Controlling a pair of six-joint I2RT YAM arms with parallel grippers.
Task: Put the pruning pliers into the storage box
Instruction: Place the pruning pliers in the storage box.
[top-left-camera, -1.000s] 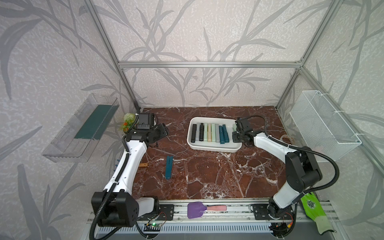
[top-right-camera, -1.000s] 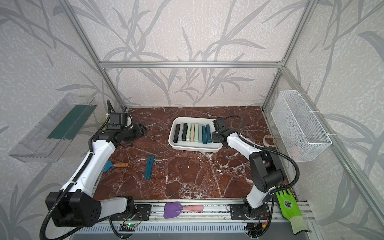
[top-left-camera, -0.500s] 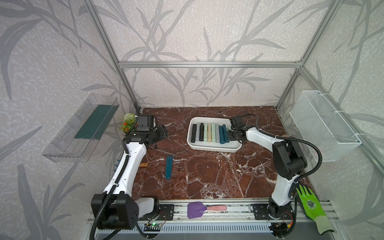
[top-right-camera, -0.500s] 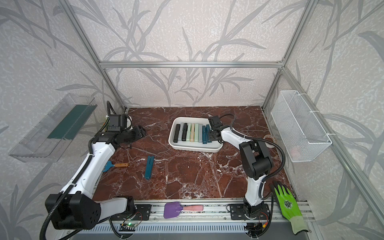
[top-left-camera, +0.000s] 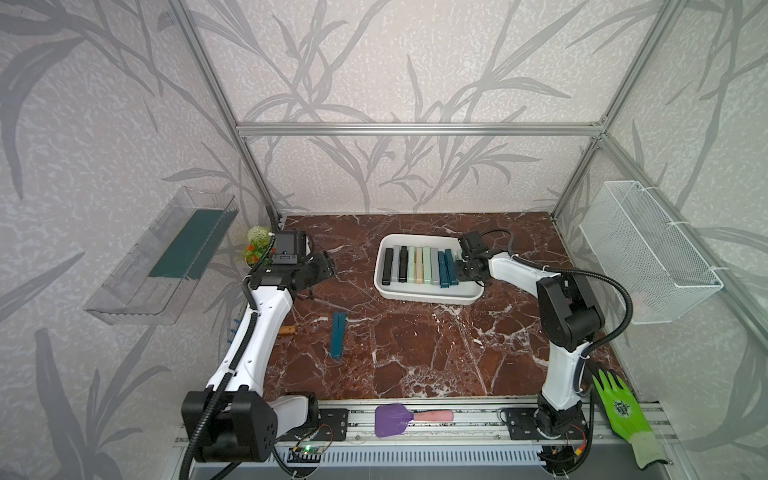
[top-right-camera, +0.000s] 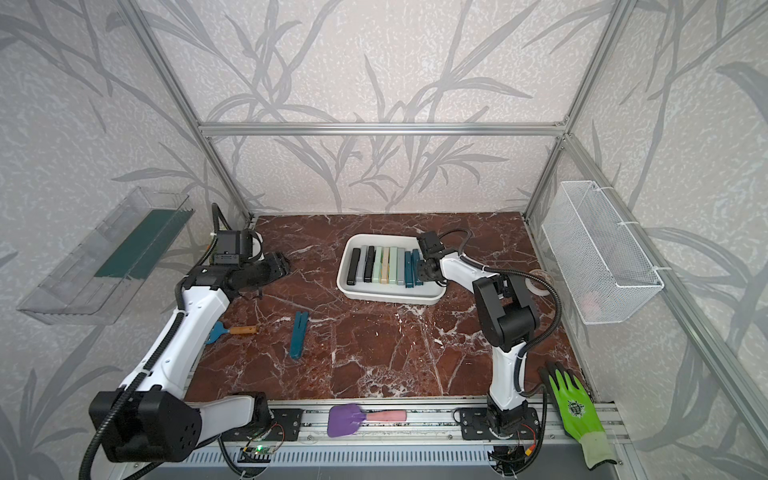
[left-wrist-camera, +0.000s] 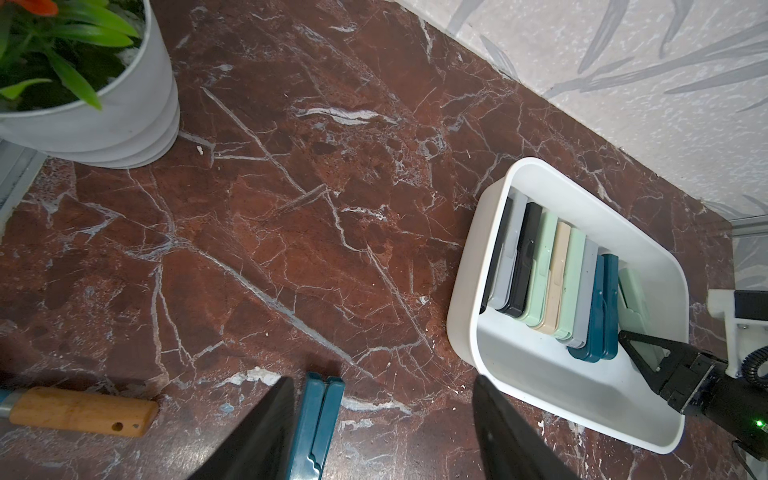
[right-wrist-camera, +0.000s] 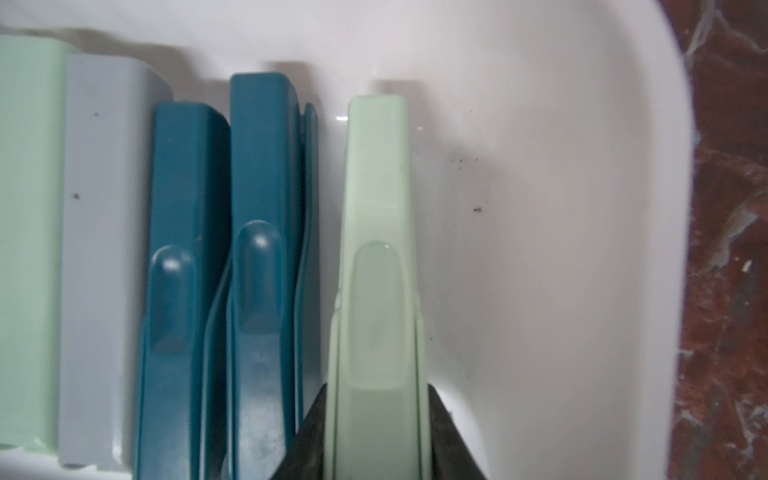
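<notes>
Right wrist view: the storage box (right-wrist-camera: 540, 208) holds a row of pruning pliers (right-wrist-camera: 187, 249). At the box's right end, the right gripper (right-wrist-camera: 376, 392) is clamped on a pale green pair (right-wrist-camera: 378, 208) just beside the row. A teal pair (top-left-camera: 338, 334) lies outside the box, off its left-front corner. The left gripper (left-wrist-camera: 382, 379), left of the box, has its fingers apart. Since a second ago the right gripper has edged toward the row.

The storage box (top-left-camera: 428, 296) is showing white, the pruning pliers (top-left-camera: 419, 266) are running black, grey, pale green, beige and dark teal, and the tabletop (top-left-camera: 415, 353) is displaying red-brown marble with thin white veins.
</notes>
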